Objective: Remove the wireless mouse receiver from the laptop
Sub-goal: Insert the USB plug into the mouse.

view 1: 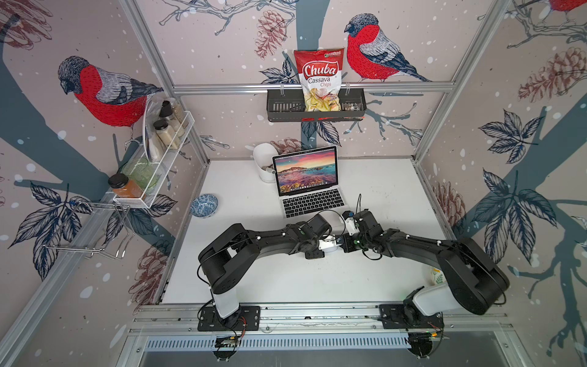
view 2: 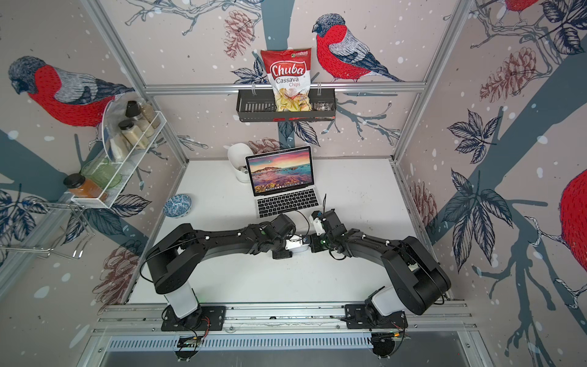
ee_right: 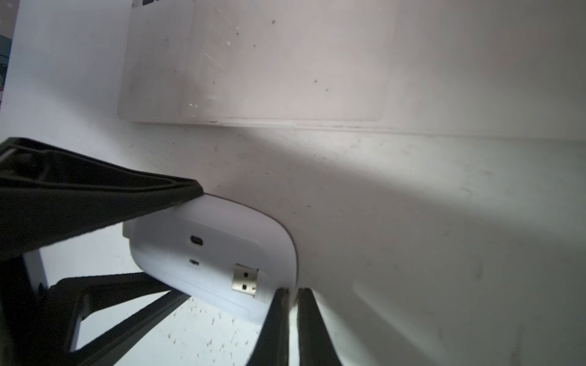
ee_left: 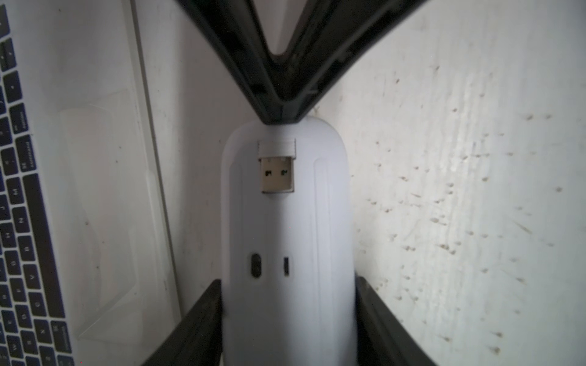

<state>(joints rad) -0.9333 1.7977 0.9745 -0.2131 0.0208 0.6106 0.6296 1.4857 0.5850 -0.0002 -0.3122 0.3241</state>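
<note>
Left gripper (ee_left: 288,282): clamped on the wireless mouse (ee_left: 285,228) across its two long sides, white underside turned up.
Right gripper (ee_right: 293,290): fingers squeezed pretty much together, tips touching the mouse's end right next to the receiver's white cap.
Receiver (ee_left: 277,172): lying on the mouse's underside, metal plug bare, so it's out of the laptop.
Laptop (view 1: 309,203): open on the table (view 1: 381,197), screen lit, just behind both grippers.

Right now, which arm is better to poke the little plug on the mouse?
Probably right: the right gripper, shut, sits beside the receiver, while the left gripper is busy holding the mouse.
</note>
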